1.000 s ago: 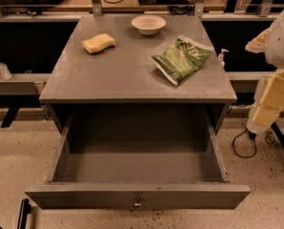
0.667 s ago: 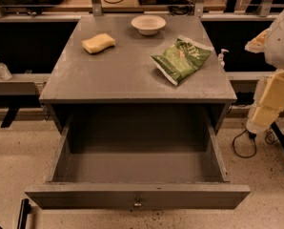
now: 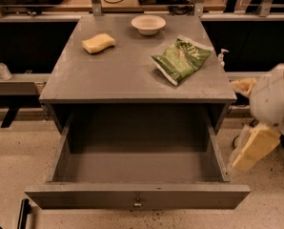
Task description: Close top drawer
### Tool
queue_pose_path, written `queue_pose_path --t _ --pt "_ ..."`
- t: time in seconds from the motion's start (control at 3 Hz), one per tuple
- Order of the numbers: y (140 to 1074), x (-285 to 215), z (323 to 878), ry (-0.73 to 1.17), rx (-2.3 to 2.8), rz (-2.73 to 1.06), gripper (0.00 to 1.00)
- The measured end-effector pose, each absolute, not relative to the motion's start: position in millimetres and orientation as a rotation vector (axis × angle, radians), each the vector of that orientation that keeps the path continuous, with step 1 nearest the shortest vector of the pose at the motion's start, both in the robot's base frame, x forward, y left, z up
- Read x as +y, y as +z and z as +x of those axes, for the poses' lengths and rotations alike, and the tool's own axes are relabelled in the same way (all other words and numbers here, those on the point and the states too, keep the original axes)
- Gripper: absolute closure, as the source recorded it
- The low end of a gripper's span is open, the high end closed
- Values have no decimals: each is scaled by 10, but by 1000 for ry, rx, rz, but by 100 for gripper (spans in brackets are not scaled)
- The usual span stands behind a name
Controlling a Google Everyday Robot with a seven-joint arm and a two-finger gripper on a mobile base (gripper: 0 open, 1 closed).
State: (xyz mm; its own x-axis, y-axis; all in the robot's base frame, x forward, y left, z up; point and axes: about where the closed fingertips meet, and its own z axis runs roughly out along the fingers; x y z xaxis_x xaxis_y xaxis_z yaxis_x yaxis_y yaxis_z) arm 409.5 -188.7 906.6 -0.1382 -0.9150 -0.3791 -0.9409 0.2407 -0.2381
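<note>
Rounded white arm (image 3: 274,97), seemingly cream gripper (image 3: 254,148) at right edge.

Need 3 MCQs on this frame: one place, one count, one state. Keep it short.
1. Where is the end effector relative to the top drawer?
A. inside it
B. to its right, outside the side wall
C. to its left

2. How many things lie on the cabinet top?
A. one
B. three
C. five

3. The top drawer is:
A. pulled out, nothing inside
B. shut
C. pulled out, full of cans

Answers:
1 B, it hangs past the drawer's right wall.
2 B, the sponge, bowl and green bag.
3 A, the box is out and its floor is bare.
</note>
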Motion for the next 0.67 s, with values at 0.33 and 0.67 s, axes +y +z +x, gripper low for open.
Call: queue_pose_path --t 0.33,0.67 --pt "8405 -1779 3923 213 1986 -1675 18" --pt "7912 -1763 3764 291 1927 -1681 41"
